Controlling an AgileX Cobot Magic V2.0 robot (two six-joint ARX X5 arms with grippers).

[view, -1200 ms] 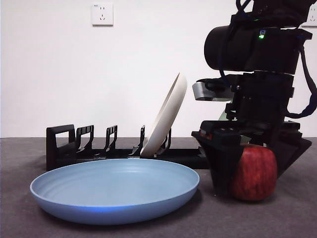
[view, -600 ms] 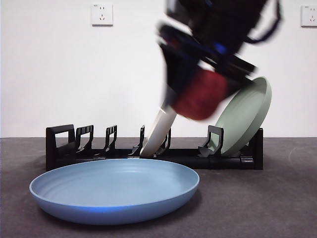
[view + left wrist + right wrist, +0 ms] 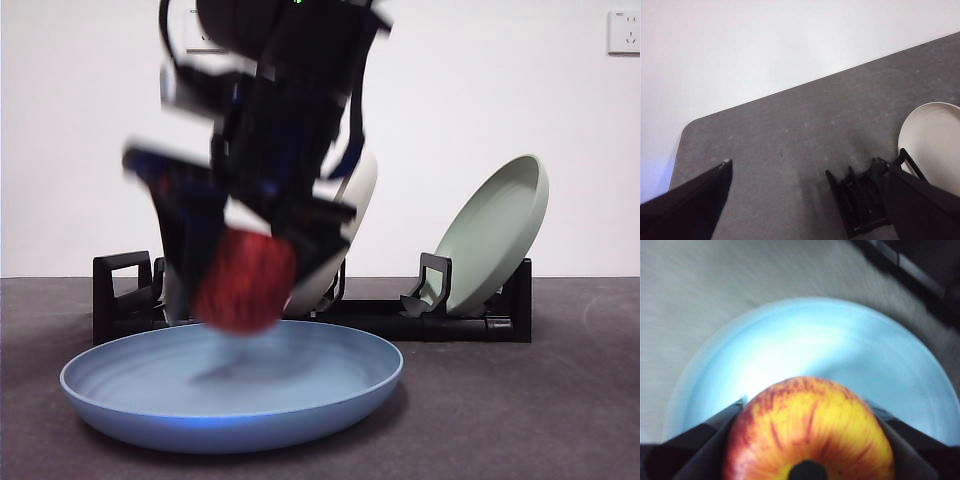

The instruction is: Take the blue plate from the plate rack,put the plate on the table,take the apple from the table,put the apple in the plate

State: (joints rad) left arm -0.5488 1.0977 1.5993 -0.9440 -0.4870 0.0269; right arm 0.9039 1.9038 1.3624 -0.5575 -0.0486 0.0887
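My right gripper [image 3: 243, 262] is shut on the dark red apple [image 3: 243, 285] and holds it just above the middle of the blue plate [image 3: 310, 385]; both are motion-blurred in the front view. The plate lies flat on the table [image 3: 520, 410] in front of the plate rack [image 3: 470, 325]. In the right wrist view the apple [image 3: 810, 435] fills the space between the right gripper's [image 3: 807, 405] jaws, with the blue plate [image 3: 815, 340] beneath it. My left gripper [image 3: 805, 165] is open and holds nothing, high above the rack's end [image 3: 860, 200].
A cream-white plate [image 3: 360, 185] leans in the rack's middle, partly hidden by the arm, and also shows in the left wrist view [image 3: 935, 140]. A pale green plate [image 3: 495, 235] leans at the rack's right end. A white wall stands behind the table.
The right gripper lifted the apple off the table at the right, carried it leftward in front of the rack, and now has it low over the blue plate.
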